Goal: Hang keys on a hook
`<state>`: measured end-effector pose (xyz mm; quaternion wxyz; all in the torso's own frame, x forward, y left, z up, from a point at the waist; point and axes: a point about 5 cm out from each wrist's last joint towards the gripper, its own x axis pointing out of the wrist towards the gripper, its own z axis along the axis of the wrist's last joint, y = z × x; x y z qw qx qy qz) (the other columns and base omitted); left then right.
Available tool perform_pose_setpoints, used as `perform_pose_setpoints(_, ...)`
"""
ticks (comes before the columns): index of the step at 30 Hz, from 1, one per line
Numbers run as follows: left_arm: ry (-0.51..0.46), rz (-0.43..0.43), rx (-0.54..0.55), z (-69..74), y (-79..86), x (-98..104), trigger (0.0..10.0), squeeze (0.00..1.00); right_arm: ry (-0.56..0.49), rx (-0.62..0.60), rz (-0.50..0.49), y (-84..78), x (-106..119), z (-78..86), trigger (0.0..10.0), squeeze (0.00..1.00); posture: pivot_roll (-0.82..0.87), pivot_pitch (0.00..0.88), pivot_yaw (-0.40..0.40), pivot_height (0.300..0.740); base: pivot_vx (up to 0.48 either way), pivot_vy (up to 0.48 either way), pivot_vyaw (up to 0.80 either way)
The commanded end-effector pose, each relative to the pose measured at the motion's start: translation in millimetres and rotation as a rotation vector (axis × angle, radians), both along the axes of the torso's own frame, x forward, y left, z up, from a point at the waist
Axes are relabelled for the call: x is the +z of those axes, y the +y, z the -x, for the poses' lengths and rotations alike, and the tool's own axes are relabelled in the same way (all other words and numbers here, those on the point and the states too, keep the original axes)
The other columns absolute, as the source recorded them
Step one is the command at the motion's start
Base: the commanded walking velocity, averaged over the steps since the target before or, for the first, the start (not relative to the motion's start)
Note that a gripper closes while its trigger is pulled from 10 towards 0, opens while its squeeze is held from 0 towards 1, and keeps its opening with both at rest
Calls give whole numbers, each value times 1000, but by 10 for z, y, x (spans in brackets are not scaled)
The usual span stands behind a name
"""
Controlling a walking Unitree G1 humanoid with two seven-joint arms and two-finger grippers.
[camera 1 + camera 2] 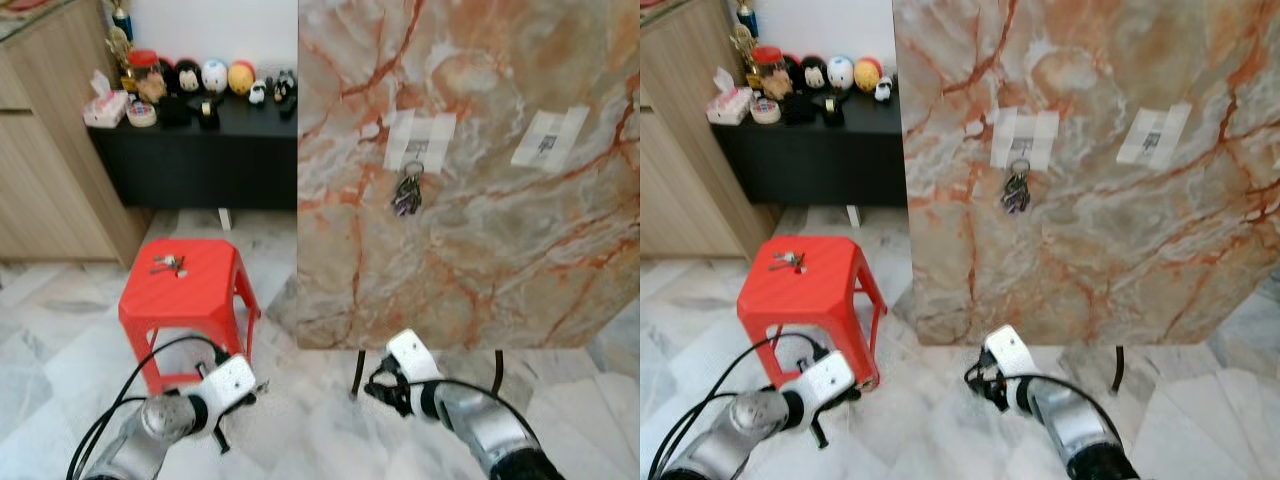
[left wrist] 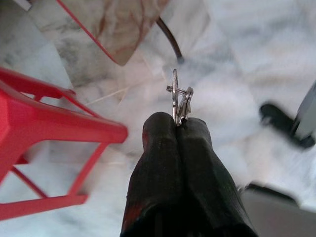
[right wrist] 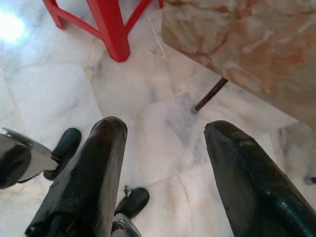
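The left gripper [image 2: 180,129], held low above the marble floor [image 1: 300,420] beside a red stool [image 1: 190,290], pinches a small bunch of keys [image 2: 178,98] between closed fingers. The right gripper [image 3: 163,143] hangs nearby, fingers spread wide. Taped labels [image 1: 420,140] on the marble board [image 1: 480,250] are unreadable; another key bunch [image 1: 407,192] hangs below one.

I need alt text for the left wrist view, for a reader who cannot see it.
The left gripper has its two black fingers shut on a small bunch of keys, held above a pale marble floor. A red stool stands to one side, with the marble-patterned board beyond.
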<state>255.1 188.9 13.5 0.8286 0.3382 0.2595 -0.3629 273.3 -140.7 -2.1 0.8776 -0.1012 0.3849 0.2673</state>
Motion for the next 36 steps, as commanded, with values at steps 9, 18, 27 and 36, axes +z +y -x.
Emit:
perform_pose_setpoints(9, -406, -344, 102, -323, 255, 216, 10000, 0, -20, -3, 76, -17, -110, 13, 10000, 0, 24, 66, -78, 737, 0, 0, 0)
perform_pose_setpoints(18, -283, -114, -3, -184, 90, 111, 10000, 0, -28, 10, 64, 26, -125, 1, 10000, 0, 24, 67, -77, 737, 0, 0, 0)
perform_pose_setpoints(27, -296, -107, 105, -248, 196, 121, 10000, 0, -31, 24, 58, 46, -138, 2, 10000, 0, 23, 59, -77, 737, 0, 0, 0)
perform_pose_setpoints(36, -260, 52, 104, -208, 35, 114, 10000, 0, -38, 5, 57, 57, -167, 11, 10000, 0, 18, 35, -79, 737, 0, 0, 0)
